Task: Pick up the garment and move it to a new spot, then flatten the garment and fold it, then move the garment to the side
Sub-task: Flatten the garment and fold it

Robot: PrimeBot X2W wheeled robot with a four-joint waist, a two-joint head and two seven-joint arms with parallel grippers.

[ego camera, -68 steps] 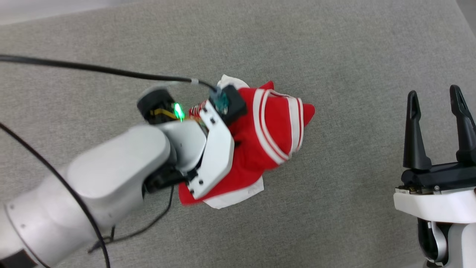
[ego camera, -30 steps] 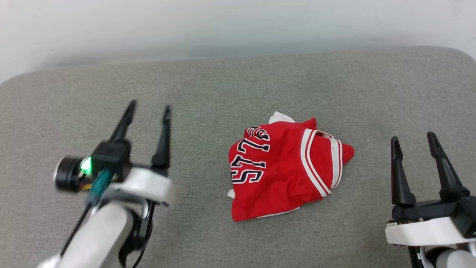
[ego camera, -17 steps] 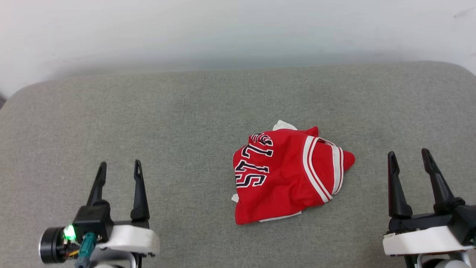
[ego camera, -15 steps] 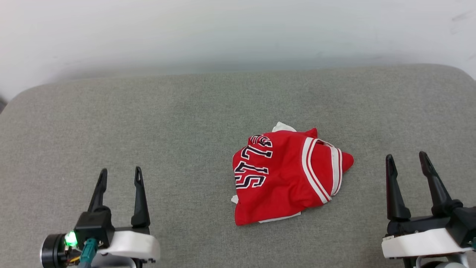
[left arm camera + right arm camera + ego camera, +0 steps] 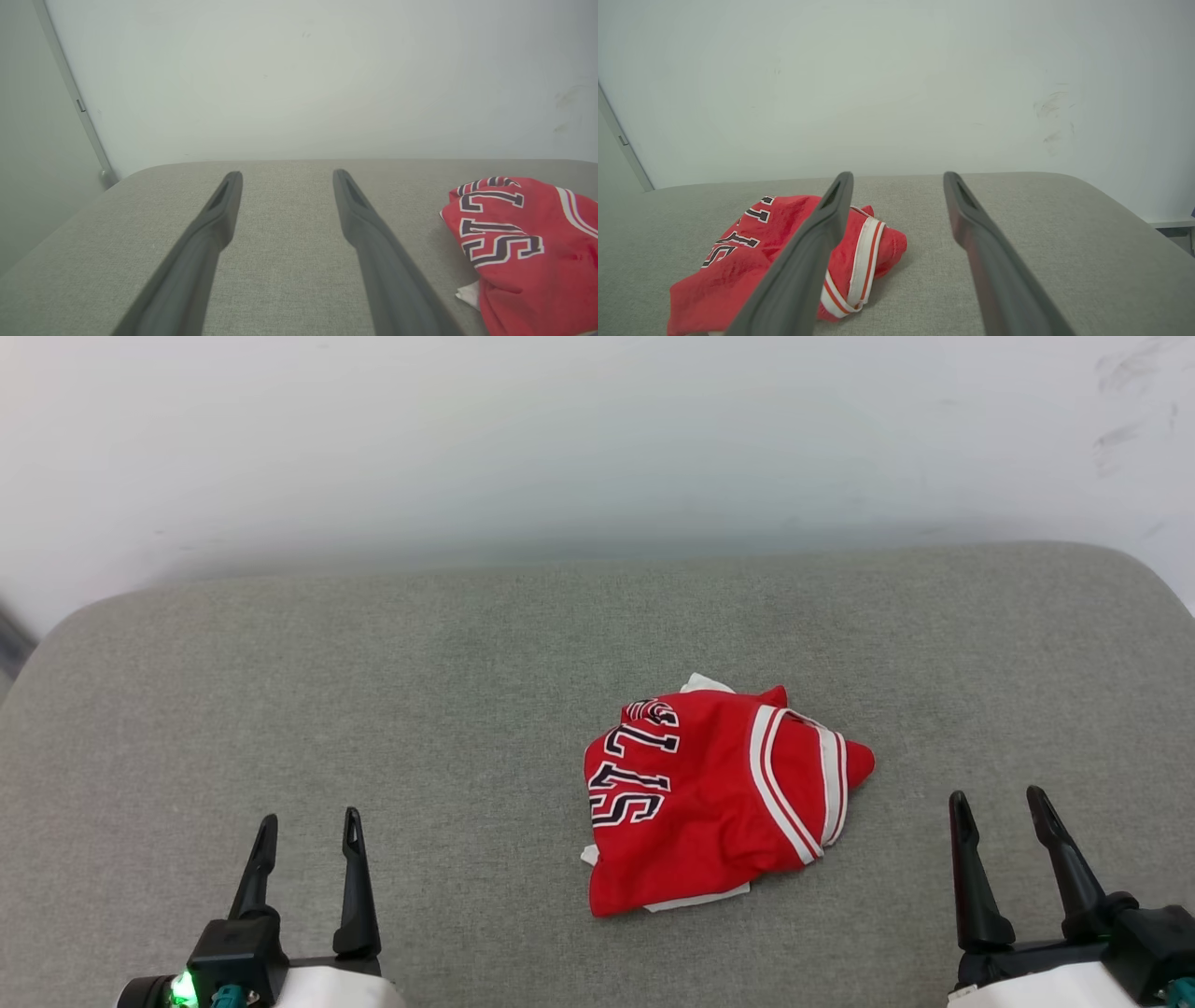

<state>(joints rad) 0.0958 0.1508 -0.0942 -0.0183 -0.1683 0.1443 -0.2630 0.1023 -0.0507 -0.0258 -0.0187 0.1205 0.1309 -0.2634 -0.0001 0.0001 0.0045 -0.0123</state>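
Garment (image 5: 719,803), a crumpled red sleeveless jersey with white-and-red striped trim and black white-edged letters, lies bunched on the grey fabric-covered table (image 5: 373,691), slightly right of its middle. The left gripper (image 5: 310,818) hangs well apart toward the table's near left corner, the right gripper (image 5: 996,795) closer, toward the near right; both sets of fingers stand spread and empty.

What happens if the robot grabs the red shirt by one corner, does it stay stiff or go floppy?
Probably floppy: the garment lies bunched in soft folds on the grey cushion, so most of it would likely dangle. It looks thin, so it is likely light. Pushed, it would probably crumple and drag over the fabric rather than roll.
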